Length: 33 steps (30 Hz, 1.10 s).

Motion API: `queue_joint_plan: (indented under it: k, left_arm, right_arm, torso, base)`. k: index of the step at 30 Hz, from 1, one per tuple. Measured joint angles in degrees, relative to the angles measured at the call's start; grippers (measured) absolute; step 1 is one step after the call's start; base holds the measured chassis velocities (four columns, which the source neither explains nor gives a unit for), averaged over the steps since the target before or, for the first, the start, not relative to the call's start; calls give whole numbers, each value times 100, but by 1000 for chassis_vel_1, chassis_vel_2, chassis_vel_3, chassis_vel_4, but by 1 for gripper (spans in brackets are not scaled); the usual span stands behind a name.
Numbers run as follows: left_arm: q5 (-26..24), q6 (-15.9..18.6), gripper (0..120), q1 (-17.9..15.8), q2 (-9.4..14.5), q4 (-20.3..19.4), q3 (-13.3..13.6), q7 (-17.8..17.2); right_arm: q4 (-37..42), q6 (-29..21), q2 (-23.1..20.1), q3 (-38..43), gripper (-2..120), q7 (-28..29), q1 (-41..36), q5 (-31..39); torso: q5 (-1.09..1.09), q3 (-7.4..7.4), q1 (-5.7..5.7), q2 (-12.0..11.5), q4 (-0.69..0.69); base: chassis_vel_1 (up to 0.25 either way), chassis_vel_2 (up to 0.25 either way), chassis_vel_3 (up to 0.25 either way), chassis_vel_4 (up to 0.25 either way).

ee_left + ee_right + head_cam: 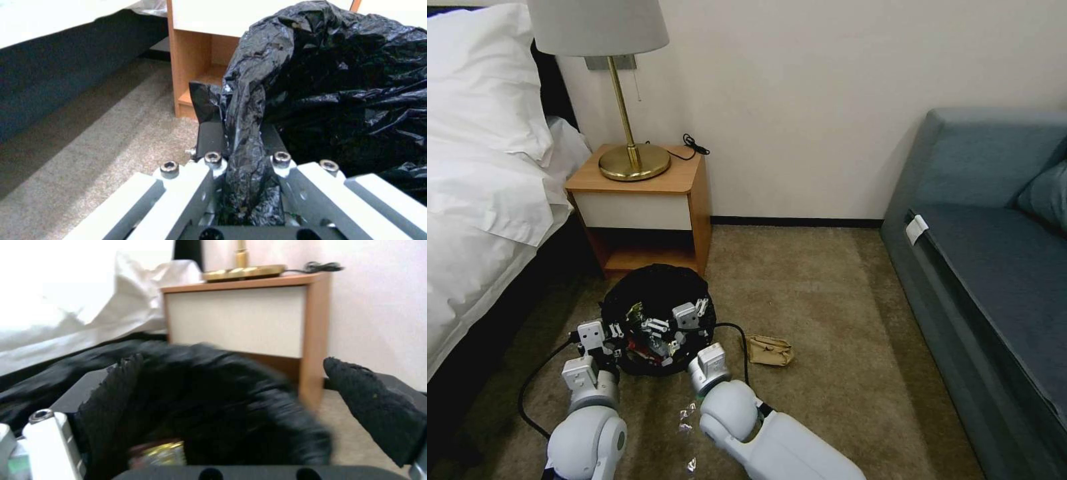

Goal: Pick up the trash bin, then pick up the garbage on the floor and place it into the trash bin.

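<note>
Trash bin [657, 293] on carpet [827, 300] before nightstand [647, 200]: light, stiff rim under slippery crinkled black liner; best held at rim. Left gripper [242, 156] clamped on liner-covered rim. Right gripper [231, 413] spread wide above bin mouth, holding nothing. Crumpled brown paper bag [770, 349] just beside bin; wrappers inside.

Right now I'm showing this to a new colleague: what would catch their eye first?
The bin with its black bag, on the carpet before the nightstand, both grippers at it: the left gripper pinches the bag's rim, the right gripper hangs open over the mouth. A brown paper bag lies to its right.
</note>
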Motion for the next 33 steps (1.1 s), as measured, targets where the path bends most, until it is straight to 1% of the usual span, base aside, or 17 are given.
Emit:
queue_joint_plan:
  k: [4, 6, 8, 10, 11, 12, 13, 15, 16, 18, 21, 22, 24, 27, 29, 32, 33]
  left_arm:
    - [-45, 6, 4, 29, 61, -26, -32, 20]
    - [-90, 11, 4, 42, 108, -39, -47, 44]
    - [-101, 12, 4, 43, 119, -39, -48, 48]
    - [-126, 16, 4, 44, 152, -24, -48, 72]
    - [-126, 16, 4, 44, 152, -24, -48, 72]
    - [-137, 16, 4, 42, 169, 6, -38, 84]
    - [-137, 16, 4, 42, 169, 6, -38, 84]
    - [-148, 14, 4, 40, 172, 29, -23, 103]
    - [-148, 14, 4, 40, 172, 29, -23, 103]
    - [-152, 11, 4, 37, 173, 38, -17, 117]
    - [-161, 15, 4, 29, 199, 39, -17, 134]
    - [-161, 15, 4, 29, 199, 39, -17, 134]
    - [-184, 57, 4, -3, 260, 38, -28, 156]
    - [-185, 76, 4, -22, 283, 35, -34, 157]
    - [-180, 98, 4, -36, 295, 12, -38, 157]
    - [-180, 98, 4, -36, 295, 12, -38, 157]
    - [-171, 101, 4, -23, 284, 6, -38, 164]
  right_arm:
    - [10, -174, -74, 116, 100, 202, 232, 266]
    - [-116, -405, -130, 274, 100, 394, 521, 540]
    - [-160, -449, -143, 304, 100, 422, 576, 599]
    - [-493, -606, -225, 474, 100, 489, 813, 863]
    - [-493, -606, -225, 474, 100, 489, 813, 863]
    - [-867, -655, -291, 660, 100, 455, 911, 973]
    - [-867, -655, -291, 660, 100, 455, 911, 973]
    - [-1314, -700, -365, 883, 100, 137, 924, 1003]
    - [-1314, -700, -365, 883, 100, 137, 924, 1003]
    - [-1761, -699, -381, 1046, 100, -162, 861, 978]
    - [-2009, -735, -373, 1152, 100, -368, 754, 990]
    - [-2009, -735, -373, 1152, 100, -368, 754, 990]
    - [-2060, -906, -404, 1188, 100, -675, 610, 1084]
    - [-2068, -979, -424, 1189, 100, -788, 553, 1091]
    - [-2141, -1044, -463, 1190, 100, -1010, 464, 1063]
    - [-2141, -1044, -463, 1190, 100, -1010, 464, 1063]
    - [-2237, -1103, -505, 1211, 100, -1278, 423, 1015]
  torso:
    - [0, 0, 0, 0, 0]
    - [0, 0, 0, 0, 1]
    - [0, 0, 0, 0, 1]
    - [0, 0, 0, 0, 1]
    - [0, 0, 0, 0, 1]
    - [1, 0, 0, 0, 1]
    - [1, 0, 0, 0, 1]
    - [0, 1, 0, 0, 0]
    - [0, 1, 0, 0, 0]
    - [0, 1, 0, 0, 0]
    - [0, 1, 0, 0, 0]
    - [0, 1, 0, 0, 0]
    - [0, 1, 0, 0, 0]
    - [0, 0, 0, 0, 0]
    - [0, 0, 0, 0, 0]
    - [0, 0, 0, 0, 0]
    - [-1, 0, 0, 0, -1]
  base:
    - [0, 0, 0, 0]
    - [0, 0, 0, 0]
    - [0, 0, 0, 0]
    - [0, 0, 0, 0]
    - [0, 0, 0, 0]
    - [0, 0, 0, 0]
    - [0, 0, 0, 0]
    - [0, 0, 0, 0]
    - [0, 0, 0, 0]
    - [0, 0, 0, 0]
    - [0, 0, 0, 0]
    - [0, 0, 0, 0]
    - [0, 0, 0, 0]
    - [0, 0, 0, 0]
    - [0, 0, 0, 0]
    - [0, 0, 0, 0]
    - [0, 0, 0, 0]
